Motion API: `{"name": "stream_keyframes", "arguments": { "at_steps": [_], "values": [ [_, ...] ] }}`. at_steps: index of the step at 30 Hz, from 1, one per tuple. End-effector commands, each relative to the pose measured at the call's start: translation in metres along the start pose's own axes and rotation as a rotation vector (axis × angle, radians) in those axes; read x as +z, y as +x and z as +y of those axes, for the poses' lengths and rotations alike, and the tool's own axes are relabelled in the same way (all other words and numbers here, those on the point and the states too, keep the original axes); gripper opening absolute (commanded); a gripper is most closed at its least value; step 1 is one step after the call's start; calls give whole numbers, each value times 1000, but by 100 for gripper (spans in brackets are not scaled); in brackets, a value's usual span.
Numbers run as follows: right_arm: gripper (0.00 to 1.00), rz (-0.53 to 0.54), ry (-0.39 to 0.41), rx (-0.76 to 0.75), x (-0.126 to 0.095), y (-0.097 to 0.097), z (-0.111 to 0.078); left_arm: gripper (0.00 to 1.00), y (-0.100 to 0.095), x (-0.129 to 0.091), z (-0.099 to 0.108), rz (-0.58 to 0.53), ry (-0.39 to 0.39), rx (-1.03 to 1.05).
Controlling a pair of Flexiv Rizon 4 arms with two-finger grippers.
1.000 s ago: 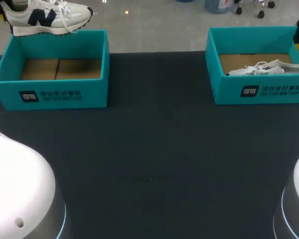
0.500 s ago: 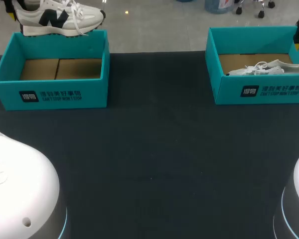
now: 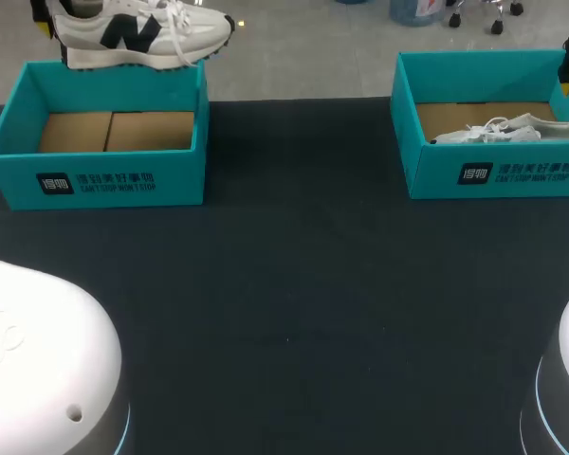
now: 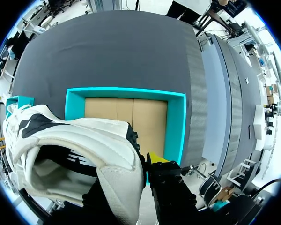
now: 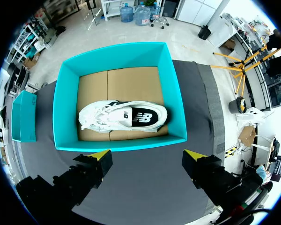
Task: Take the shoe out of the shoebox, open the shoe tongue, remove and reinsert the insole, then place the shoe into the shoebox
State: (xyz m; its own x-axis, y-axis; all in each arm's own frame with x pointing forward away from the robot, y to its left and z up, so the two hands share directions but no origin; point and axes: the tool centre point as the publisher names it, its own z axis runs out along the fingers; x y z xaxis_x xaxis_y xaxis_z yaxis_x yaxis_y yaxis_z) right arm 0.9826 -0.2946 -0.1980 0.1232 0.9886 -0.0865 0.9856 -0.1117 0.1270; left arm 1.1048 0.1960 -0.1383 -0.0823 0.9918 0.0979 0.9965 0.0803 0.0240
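Dark grey matte table (image 3: pixel 303 284)

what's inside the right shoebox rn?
One white shoe with a black logo, standing upright on the brown cardboard floor of the right shoebox. Nothing else visible; floor under the shoe is covered.

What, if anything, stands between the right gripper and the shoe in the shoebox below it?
Nothing visible does. The right gripper hangs open over the lidless shoebox. The shoe stands upright on the cardboard floor, uncovered, ahead of the open fingers. Only the box walls surround it.
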Motion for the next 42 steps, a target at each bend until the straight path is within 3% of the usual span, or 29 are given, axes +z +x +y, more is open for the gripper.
{"name": "stream_keyframes", "arguments": {
  "at_steps": [1,11,39,42],
  "values": [
    [100,0,1,0,0,0,0,0,-10,-12,-46,-10,-115,-8],
    [100,0,1,0,0,0,0,0,-40,-22,-72,-28,-104,34],
    [100,0,1,0,0,0,0,0,-40,-22,-72,-28,-104,34],
    [100,0,1,0,0,0,0,0,-52,-25,-86,8,-80,40]
  ]
}}
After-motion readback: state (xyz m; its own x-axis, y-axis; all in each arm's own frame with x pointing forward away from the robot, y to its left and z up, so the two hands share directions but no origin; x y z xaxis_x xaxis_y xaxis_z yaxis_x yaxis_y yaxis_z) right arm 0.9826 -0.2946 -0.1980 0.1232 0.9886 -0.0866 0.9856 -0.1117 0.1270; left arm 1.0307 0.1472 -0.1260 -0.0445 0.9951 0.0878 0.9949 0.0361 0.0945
